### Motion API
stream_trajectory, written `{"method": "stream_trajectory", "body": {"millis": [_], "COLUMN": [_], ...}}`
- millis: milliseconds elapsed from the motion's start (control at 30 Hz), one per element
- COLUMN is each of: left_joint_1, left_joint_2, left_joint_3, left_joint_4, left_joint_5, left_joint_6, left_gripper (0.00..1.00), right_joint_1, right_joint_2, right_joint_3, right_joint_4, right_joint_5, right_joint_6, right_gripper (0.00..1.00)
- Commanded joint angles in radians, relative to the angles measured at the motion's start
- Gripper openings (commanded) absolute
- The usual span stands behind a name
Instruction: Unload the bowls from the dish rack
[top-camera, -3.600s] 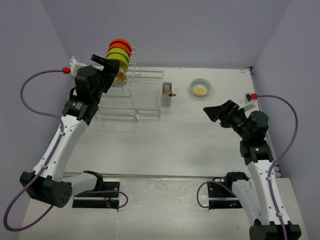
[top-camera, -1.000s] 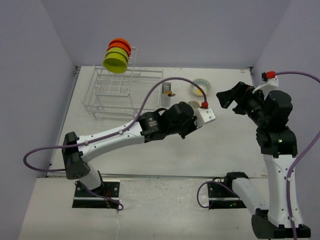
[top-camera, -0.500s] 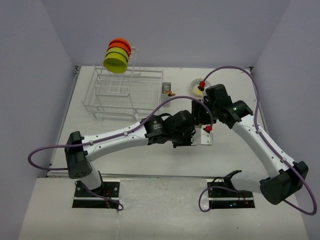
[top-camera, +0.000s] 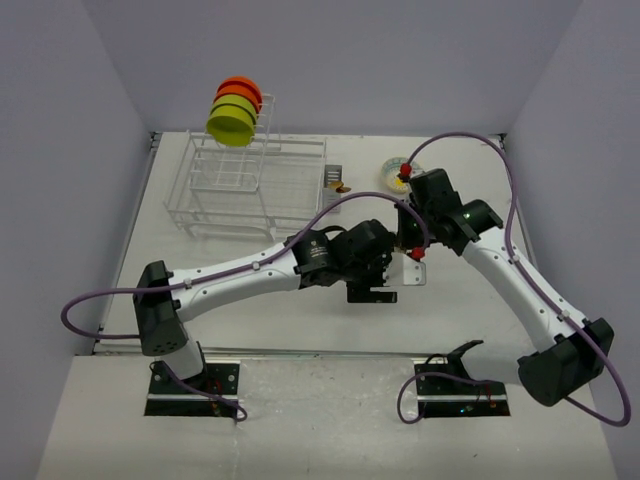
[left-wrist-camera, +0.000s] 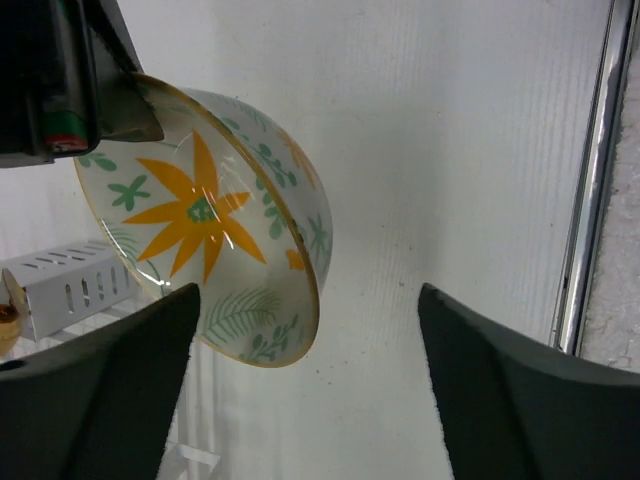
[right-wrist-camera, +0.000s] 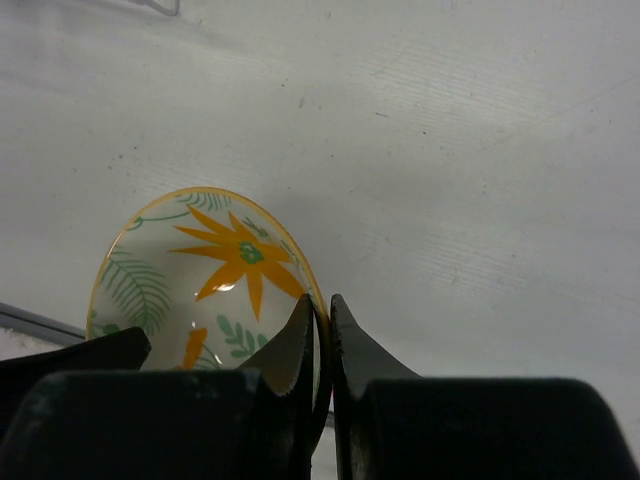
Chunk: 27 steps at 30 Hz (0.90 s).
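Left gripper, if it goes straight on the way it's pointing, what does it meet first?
Likely the flowered bowl, tilted, pinched at its rim by the right gripper, just beyond the open fingers. Depth unclear.

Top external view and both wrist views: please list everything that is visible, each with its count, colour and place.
orange-red bowls: two, orange-red, on top of the rack's tower, at the back.
lime-green bowls: two, lime-green, same row, in front of the orange-red ones.
table bowl: one, cream with a flower pattern, far right of the table, partly hidden by the right arm.
held bowl: one, cream with an orange flower, tilted above the table.
dish rack: one, white wire, far left of the table.
caddy: one, grey, at the rack's right end.
table: one, white.
left gripper: jaws open, near the held bowl.
right gripper: jaws shut on the held bowl's rim.
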Motion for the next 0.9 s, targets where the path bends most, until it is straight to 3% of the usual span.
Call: {"method": "stream_trajectory", "body": {"millis": [0, 300, 400, 467, 600, 767, 867], "left_joint_1": [0.003, 0.001, 0.003, 0.006, 0.009, 0.009, 0.009], "left_joint_2": [-0.066, -0.330, -0.419, -0.508, -0.687, -0.861, -0.927], "left_joint_3": [-0.008, -0.190, -0.205, -0.230, -0.316, -0.423, -0.495], "left_joint_4": [0.071, 0.197, 0.182, 0.146, 0.104, 0.047, 0.060], "left_joint_5": [-0.073, -0.363, -0.684, -0.771, -0.816, -0.785, -0.742], "left_joint_6": [-0.020, -0.222, -0.446, -0.617, -0.743, -0.780, -0.762], "left_gripper": [0.99, 1.00, 1.00, 1.00, 1.00, 1.00, 1.00], "right_joint_1": [-0.022, -0.286, -0.326, -0.357, -0.382, -0.391, -0.392], "right_joint_2": [-0.003, 0.051, 0.161, 0.209, 0.327, 0.445, 0.517], "right_joint_3": [0.002, -0.016, 0.013, 0.022, 0.031, 0.042, 0.091], "right_joint_4": [0.101, 0.410, 0.544, 0.651, 0.837, 1.017, 1.022], "right_joint_5": [0.002, -0.004, 0.155, 0.195, 0.263, 0.318, 0.292], "right_joint_6": [0.024, 0.218, 0.304, 0.376, 0.450, 0.455, 0.472], "right_gripper": [0.00, 0.00, 0.00, 0.00, 0.00, 0.00, 0.00]}}
